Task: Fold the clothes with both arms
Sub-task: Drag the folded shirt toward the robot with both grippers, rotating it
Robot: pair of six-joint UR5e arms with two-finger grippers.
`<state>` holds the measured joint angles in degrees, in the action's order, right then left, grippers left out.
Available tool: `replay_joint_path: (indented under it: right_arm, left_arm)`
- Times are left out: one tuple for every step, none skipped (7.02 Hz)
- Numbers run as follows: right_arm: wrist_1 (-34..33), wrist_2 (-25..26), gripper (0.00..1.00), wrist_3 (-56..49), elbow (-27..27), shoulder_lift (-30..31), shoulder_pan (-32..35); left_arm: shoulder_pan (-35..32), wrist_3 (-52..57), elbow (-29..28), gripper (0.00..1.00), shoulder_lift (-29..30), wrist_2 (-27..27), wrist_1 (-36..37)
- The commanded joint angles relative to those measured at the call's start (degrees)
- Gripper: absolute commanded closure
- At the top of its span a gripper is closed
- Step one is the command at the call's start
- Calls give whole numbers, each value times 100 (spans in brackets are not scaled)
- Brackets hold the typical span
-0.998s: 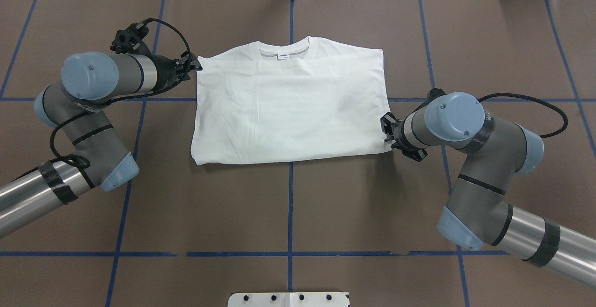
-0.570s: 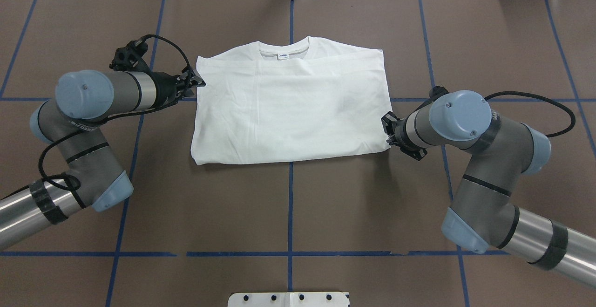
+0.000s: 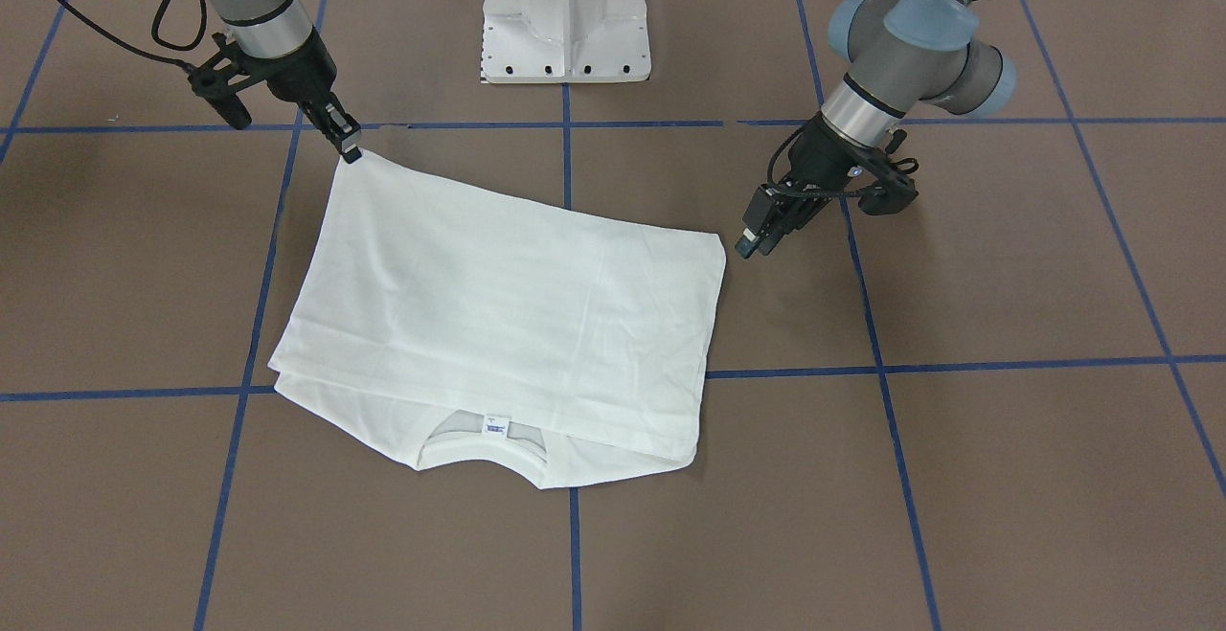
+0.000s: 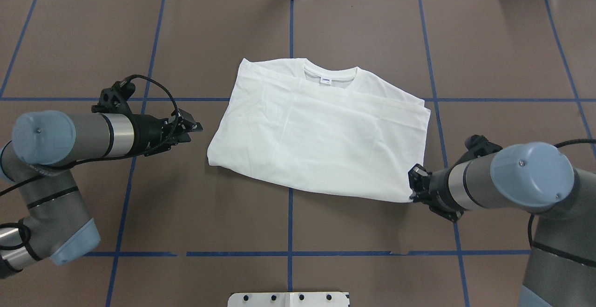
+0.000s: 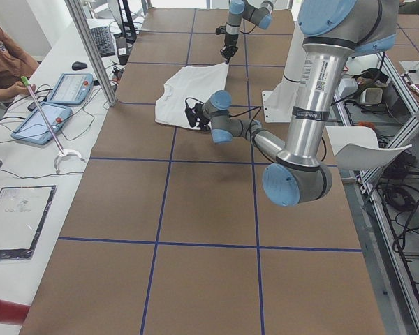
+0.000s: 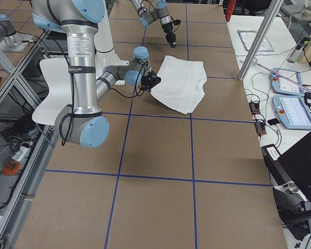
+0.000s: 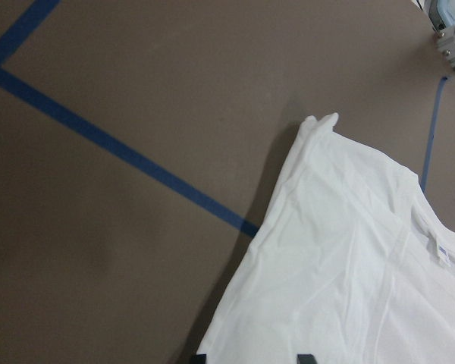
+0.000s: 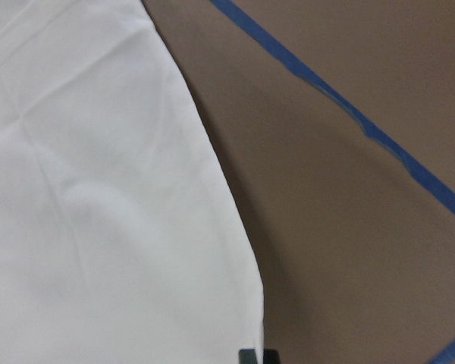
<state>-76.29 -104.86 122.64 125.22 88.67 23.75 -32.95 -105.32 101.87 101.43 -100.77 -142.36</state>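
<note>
- We found the T-shirt (image 4: 321,134) at the centre of the overhead frame, skewed, already folded into a rectangle, with its collar (image 4: 329,76) toward the top edge.
- The right gripper (image 4: 413,186), lower right, pinched the T-shirt's corner, jaws narrow.
- The left gripper (image 4: 193,129), centre left, stood wide and empty, clear of the cloth.
- We judged at least one fold remained.

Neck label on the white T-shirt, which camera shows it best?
The exterior front-facing view: the neck label lies flat and unobstructed inside the collar, which opens toward that camera. Overhead and left wrist views show only a small fleck, the side views nothing legible, and the right wrist view misses it.
</note>
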Motion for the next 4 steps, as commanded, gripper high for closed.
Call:
replay_joint_path:
  right_arm:
    - [-289,-219,100,294,467,543,-1043]
    - [-299,-219,100,582,529,563,-1440]
    - [-316,-219,100,794,677,581,-1766]
    - [-316,-219,100,927,722,581,-2021]
  left_arm:
    - [350,-382,483,50,-255,-13,7]
    - [525,-567,509,50,-237,-56,7]
    - [823,-838,518,50,-229,-48,50]
    - [991,-1024,510,48,-98,-48,312]
